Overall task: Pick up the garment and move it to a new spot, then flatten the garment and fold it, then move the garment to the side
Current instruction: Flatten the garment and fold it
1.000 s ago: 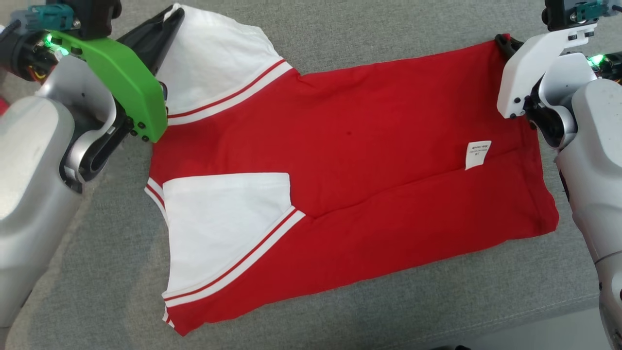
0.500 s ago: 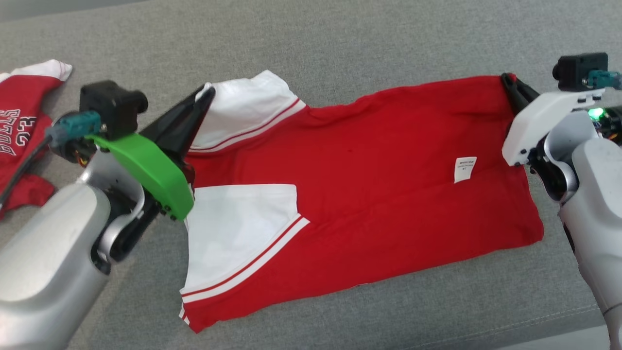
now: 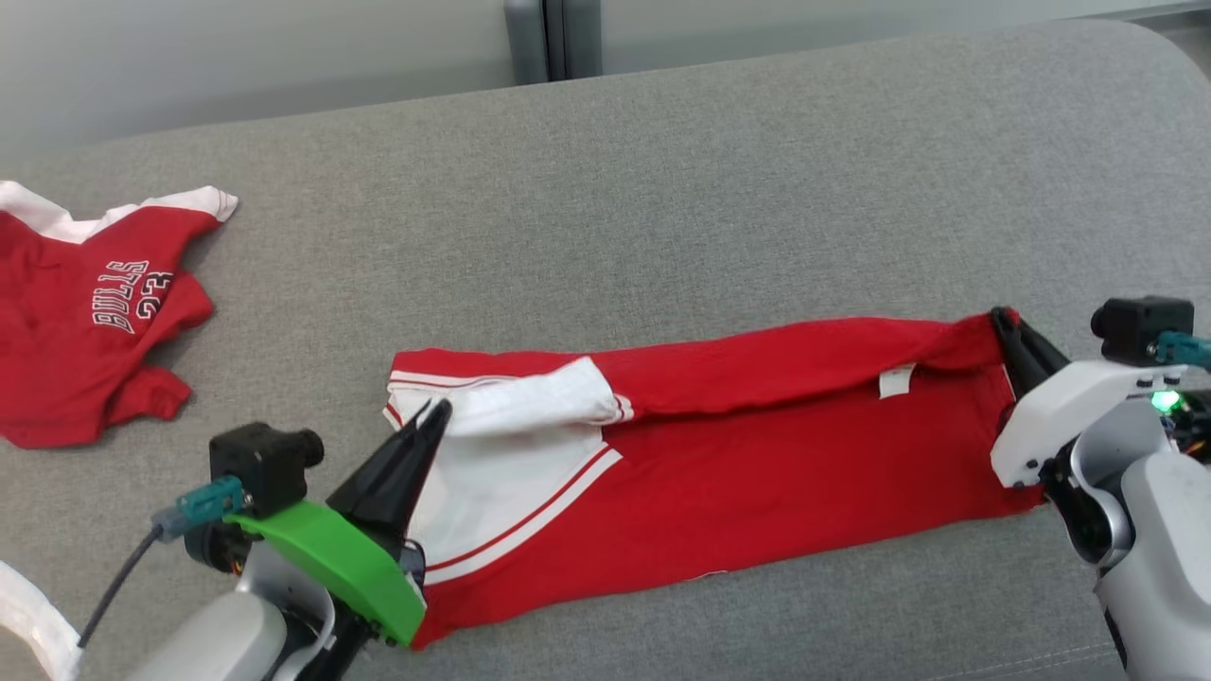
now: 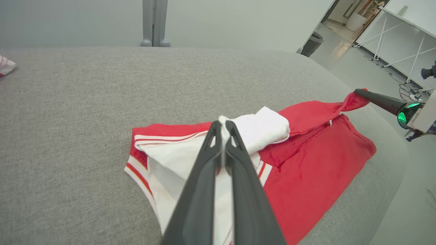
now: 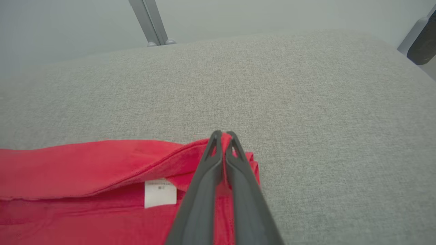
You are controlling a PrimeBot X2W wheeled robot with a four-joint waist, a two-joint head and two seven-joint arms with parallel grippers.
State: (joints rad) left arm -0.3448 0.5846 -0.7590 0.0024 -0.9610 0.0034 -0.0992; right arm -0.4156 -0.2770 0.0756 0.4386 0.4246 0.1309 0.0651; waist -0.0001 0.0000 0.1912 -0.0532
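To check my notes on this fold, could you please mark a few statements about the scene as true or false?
1. The left hand is shut on a white part of the garment. True.
2. The right hand hangs open above the garment. False: it is shut on a red corner.
3. A second red garment lies apart, to the left. True.
4. The garment lies on a wooden table. False: it lies on a grey upholstered surface.

Spare jersey [image 3: 95, 322] partly beyond head view's left edge; garment's [image 5: 68, 163] care label [image 5: 160, 193] print illegibly small
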